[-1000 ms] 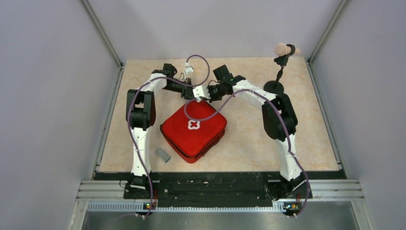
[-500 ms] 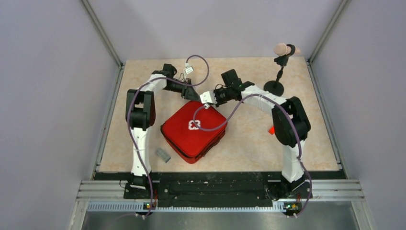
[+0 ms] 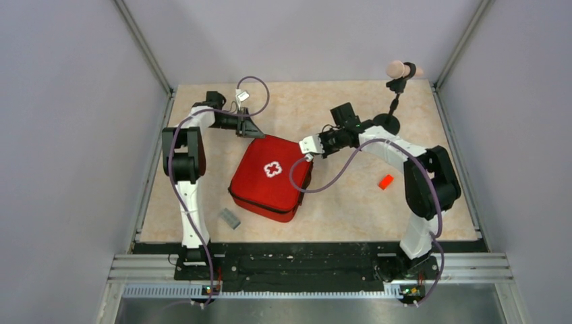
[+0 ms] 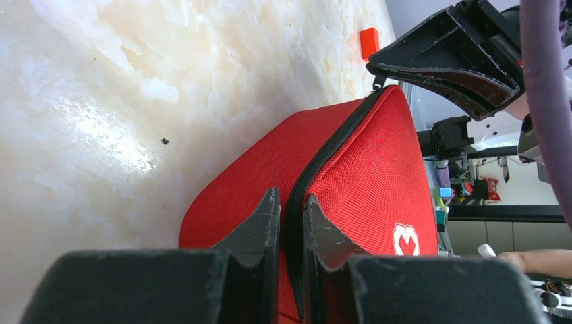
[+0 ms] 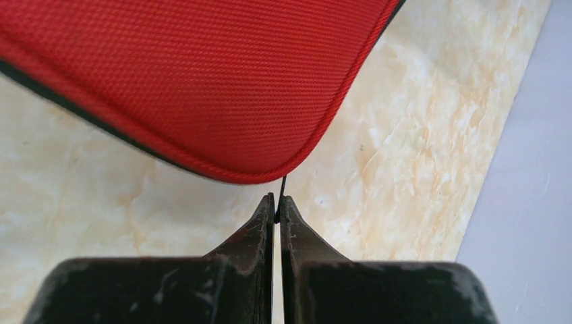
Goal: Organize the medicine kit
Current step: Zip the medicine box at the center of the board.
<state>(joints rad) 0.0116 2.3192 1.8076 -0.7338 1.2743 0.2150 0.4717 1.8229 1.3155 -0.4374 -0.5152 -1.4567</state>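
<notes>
Turned since earlier, the medicine kit (image 3: 263, 187) shows a white cross (image 3: 272, 169). Left gripper (image 4: 289, 210) pinches its zipper edge; right gripper (image 5: 277, 204) clamps the zipper pull (image 5: 282, 186).

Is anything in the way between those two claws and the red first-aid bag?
Nothing visible. The left gripper pinches the black zipper edging of the medicine kit, and the right gripper is shut on a thin black zipper pull at its corner. The orange block and grey piece lie apart from both.
</notes>
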